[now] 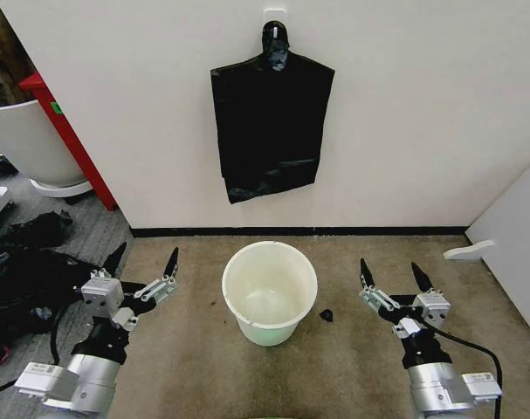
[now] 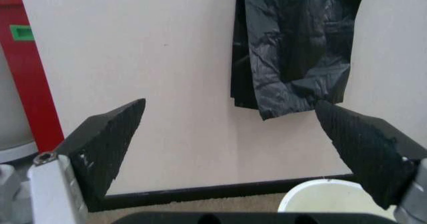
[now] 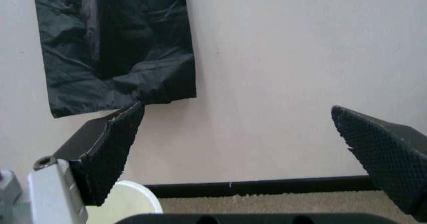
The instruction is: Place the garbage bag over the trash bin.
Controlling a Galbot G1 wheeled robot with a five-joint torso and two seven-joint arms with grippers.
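Note:
The black garbage bag (image 1: 271,127) hangs flat from a hook on the white wall, straight above the trash bin (image 1: 270,291), a cream-white bucket standing open on the carpet. My left gripper (image 1: 144,258) is raised on the bin's left, open with nothing in it. To the bin's right my right gripper (image 1: 391,274) is open too, with nothing between its fingers. The bag (image 2: 293,48) and a slice of the bin's rim (image 2: 327,196) show beyond the left fingers (image 2: 107,144). In the right wrist view the bag (image 3: 117,43) hangs past the fingers (image 3: 110,149), with the bin's edge (image 3: 137,201) below.
A small black scrap (image 1: 327,315) lies on the carpet just right of the bin. Crumpled black bags (image 1: 24,262) are piled at the left, with a large white tub (image 1: 29,144) and a red panel (image 1: 72,140) behind. A white board (image 1: 518,236) leans at the right.

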